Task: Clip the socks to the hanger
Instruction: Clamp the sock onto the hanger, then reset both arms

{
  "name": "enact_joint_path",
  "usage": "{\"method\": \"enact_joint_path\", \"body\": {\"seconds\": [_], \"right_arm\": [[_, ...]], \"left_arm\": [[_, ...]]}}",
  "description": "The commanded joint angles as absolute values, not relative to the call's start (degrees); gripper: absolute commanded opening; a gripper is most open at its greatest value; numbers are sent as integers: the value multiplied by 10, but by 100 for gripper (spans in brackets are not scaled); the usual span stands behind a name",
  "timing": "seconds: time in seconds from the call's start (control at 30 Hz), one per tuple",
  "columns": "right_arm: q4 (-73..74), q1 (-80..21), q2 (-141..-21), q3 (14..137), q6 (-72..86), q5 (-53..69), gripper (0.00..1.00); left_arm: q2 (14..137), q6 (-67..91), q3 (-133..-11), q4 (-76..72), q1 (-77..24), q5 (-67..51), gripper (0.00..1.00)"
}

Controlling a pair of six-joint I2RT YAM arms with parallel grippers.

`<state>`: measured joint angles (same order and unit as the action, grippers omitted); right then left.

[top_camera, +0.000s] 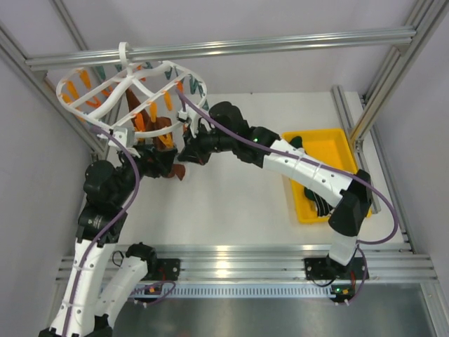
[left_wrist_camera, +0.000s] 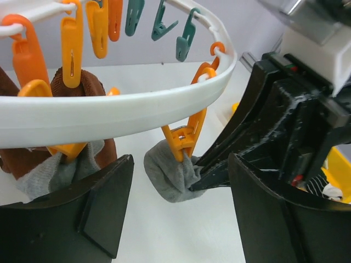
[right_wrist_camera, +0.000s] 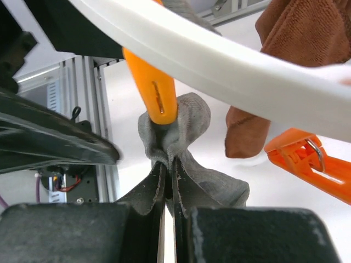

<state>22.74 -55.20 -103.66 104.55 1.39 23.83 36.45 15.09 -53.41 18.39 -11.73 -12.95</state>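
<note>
Already the hanger carries brown socks and, at its near rim, a grey sock caught in the bite of an orange clip. The right hand is pinched tight on that sock's fabric; the left hand stands wide around it, touching nothing. More socks (dark and striped, as far as I can tell) lie in the yellow tray well off to the right, so the job looks partway done.

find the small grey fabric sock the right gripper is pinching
In the left wrist view the small grey fabric sock hangs mid-frame from an orange plastic clip under the white plastic ring hanger, the right gripper shut on its right side.
</note>
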Motion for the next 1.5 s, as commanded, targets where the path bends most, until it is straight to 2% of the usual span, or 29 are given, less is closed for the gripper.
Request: {"method": "enact_joint_path", "body": {"seconds": [0.0, 0.23, 0.53, 0.57, 0.6, 0.63, 0.67, 0.73, 0.8, 0.83, 0.93, 1.17, 1.47], "right_arm": [[148, -540, -999, 1023, 5, 233, 0], [63, -534, -979, 951, 20, 262, 0], [4, -564, -971, 921, 4, 344, 0], [4, -568, -965, 917, -16, 348, 2], [4, -575, -961, 912, -21, 350, 7], [4, -577, -956, 899, -22, 351, 27], [5, -577, -945, 892, -20, 349, 37], [28, -576, -927, 869, -23, 320, 59], [38, -565, -890, 842, -23, 301, 71], [36, -561, -871, 805, -19, 287, 85], [36, -545, -792, 725, -19, 257, 100], [83, -438, -647, 621, -18, 220, 100], [131, -259, -542, 531, -17, 163, 100]], "left_arm": [[348, 178, -534, 142, -119, -141, 75], [323, 222, -547, 169, -119, -103, 75], [314, 230, -580, 204, -119, -92, 79], [310, 223, -581, 210, -120, -93, 87], [308, 219, -582, 227, -119, -96, 89], [306, 207, -584, 237, -119, -98, 94], [301, 201, -585, 249, -120, -103, 98], [301, 164, -596, 292, -119, -115, 98], [308, 123, -613, 329, -119, -118, 98], [314, 73, -620, 365, -120, -114, 98], [344, -13, -646, 425, -119, -85, 98], [413, -68, -675, 555, -119, -52, 98], [456, -110, -650, 569, -120, -93, 98]]}}
